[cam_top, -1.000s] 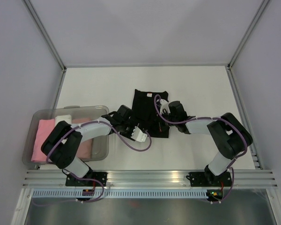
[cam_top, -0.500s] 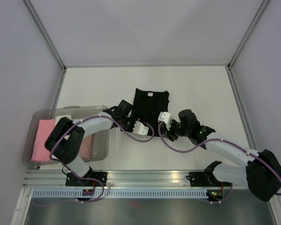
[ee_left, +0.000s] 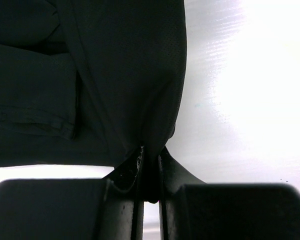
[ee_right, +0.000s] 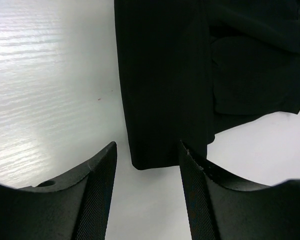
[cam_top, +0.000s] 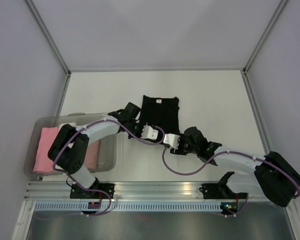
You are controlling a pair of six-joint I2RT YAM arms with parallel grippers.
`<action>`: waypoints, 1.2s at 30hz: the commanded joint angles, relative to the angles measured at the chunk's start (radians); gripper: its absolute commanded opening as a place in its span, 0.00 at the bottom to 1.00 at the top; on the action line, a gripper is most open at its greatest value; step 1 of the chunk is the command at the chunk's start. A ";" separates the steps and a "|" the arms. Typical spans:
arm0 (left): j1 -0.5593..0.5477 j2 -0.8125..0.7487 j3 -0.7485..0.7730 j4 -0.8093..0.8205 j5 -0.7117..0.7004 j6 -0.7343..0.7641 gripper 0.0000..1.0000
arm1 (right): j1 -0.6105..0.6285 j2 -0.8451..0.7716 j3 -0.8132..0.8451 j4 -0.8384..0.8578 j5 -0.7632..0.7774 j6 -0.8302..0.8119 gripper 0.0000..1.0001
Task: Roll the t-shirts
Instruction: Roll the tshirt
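Black cloth holds the middle of the table (cam_top: 210, 95): the black t-shirt (cam_top: 161, 112), folded into a narrow strip, runs from its small neck label (cam_top: 160, 100) on the far side down to a hem facing the near edge. We find the left gripper (ee_left: 149, 150) at the near-left corner of that hem, its jaws pressed together on a pinch of fabric that rises in a pleat between them. The right gripper (ee_right: 147, 147) sits at the near end of the strip on its right side, jaws spread, one finger on either side of a folded corner and clamped on nothing (whether the tips touch the table we cannot tell).

From above, much of the hem is lost to us. Both wrists and their looping purple cables (cam_top: 180, 170) cover it, and the dark fingers merge with the dark cloth. In the right wrist view a scrap of white label is cut off by the frame's upper right corner.

Near the table's left edge stands the clear plastic bin (cam_top: 90, 115), with a pink t-shirt (cam_top: 44, 147), a white one (cam_top: 67, 126) and a peach one (cam_top: 92, 156) inside. The left arm crosses over it and hides part of them, so their rolled shape is hard to judge.
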 commanded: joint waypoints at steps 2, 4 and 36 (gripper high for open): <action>0.014 0.004 0.044 -0.043 0.081 -0.035 0.04 | 0.014 0.091 0.030 0.094 0.104 0.001 0.59; 0.023 0.006 0.054 -0.056 0.095 -0.041 0.04 | 0.013 0.127 0.038 0.106 0.122 0.019 0.59; 0.219 0.088 0.192 -0.521 0.355 -0.331 0.13 | -0.269 0.453 0.509 -0.520 -0.645 0.358 0.09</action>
